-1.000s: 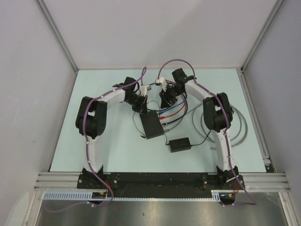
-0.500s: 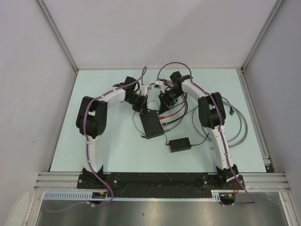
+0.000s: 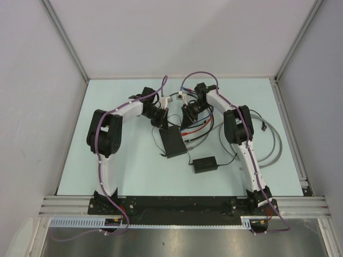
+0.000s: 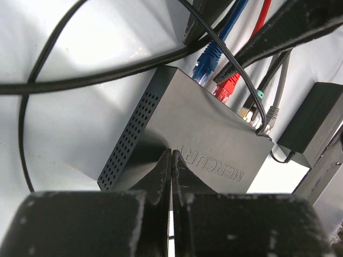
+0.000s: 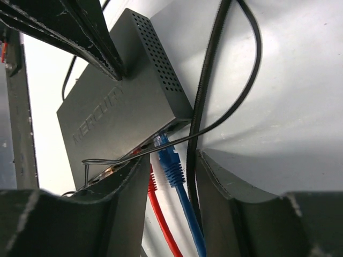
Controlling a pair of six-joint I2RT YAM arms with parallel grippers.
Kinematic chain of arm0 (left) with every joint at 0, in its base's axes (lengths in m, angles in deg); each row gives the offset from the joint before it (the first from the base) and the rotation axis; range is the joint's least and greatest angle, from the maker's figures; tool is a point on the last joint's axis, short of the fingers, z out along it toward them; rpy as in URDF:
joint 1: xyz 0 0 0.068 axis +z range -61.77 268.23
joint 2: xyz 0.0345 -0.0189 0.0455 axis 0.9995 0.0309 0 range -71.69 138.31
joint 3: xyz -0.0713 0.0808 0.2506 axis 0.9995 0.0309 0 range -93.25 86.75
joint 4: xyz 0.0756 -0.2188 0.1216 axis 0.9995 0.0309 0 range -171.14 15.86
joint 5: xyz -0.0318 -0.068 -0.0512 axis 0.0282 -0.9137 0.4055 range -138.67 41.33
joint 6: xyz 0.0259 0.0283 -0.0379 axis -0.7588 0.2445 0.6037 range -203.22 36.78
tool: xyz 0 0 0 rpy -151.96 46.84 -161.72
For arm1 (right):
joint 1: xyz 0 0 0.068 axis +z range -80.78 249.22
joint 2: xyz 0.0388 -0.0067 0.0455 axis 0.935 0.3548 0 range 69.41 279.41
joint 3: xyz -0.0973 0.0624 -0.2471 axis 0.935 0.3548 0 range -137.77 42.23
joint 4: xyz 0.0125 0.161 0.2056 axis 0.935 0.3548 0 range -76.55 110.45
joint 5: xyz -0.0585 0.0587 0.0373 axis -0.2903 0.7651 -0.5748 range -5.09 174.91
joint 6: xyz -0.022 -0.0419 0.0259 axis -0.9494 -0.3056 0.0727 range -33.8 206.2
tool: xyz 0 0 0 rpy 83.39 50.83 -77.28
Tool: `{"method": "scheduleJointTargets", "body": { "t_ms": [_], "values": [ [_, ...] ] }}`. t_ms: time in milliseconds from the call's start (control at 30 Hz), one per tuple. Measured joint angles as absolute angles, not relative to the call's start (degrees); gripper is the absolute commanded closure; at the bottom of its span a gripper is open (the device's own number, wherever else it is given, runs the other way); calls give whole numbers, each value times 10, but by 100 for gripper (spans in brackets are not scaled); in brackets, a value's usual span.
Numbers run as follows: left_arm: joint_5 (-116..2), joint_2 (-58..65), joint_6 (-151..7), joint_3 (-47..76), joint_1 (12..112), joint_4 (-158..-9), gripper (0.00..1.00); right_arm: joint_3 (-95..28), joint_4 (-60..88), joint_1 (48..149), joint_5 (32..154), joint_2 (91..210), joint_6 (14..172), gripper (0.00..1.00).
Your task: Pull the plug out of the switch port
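One blue plug [image 5: 170,159] pointing left into switch [image 4: 209,128], right claw [image 5: 171,172] released, left claw [image 4: 171,156] clenched

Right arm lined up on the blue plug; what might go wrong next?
The thin black wire crosses the blue plug between the fingers of the open right gripper; closing may pinch both. The red plug beside it might get caught. The shut left gripper only rests on the switch top, so it may slide.

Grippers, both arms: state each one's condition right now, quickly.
Left gripper: shut, empty, fingers resting on the network switch.
Right gripper: open, fingers either side of the blue plug, not clamped.
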State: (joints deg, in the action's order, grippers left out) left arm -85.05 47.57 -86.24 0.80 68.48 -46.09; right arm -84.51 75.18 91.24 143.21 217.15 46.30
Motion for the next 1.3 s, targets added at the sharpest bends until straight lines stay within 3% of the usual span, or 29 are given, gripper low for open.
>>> {"method": "scheduleJointTargets", "body": {
  "t_ms": [633, 1000, 1300],
  "values": [
    [-850, 483, -863, -3, 680, -461, 100, -854, 774, 912, 1454, 2189, 479, 63],
    [-851, 484, -863, -4, 677, -460, 100, -859, 748, 914, 1490, 2213, 607, 71],
    [-850, 484, -863, -4, 676, -461, 100, -858, 746, 914, 1478, 2215, 626, 96]
  ]
}}
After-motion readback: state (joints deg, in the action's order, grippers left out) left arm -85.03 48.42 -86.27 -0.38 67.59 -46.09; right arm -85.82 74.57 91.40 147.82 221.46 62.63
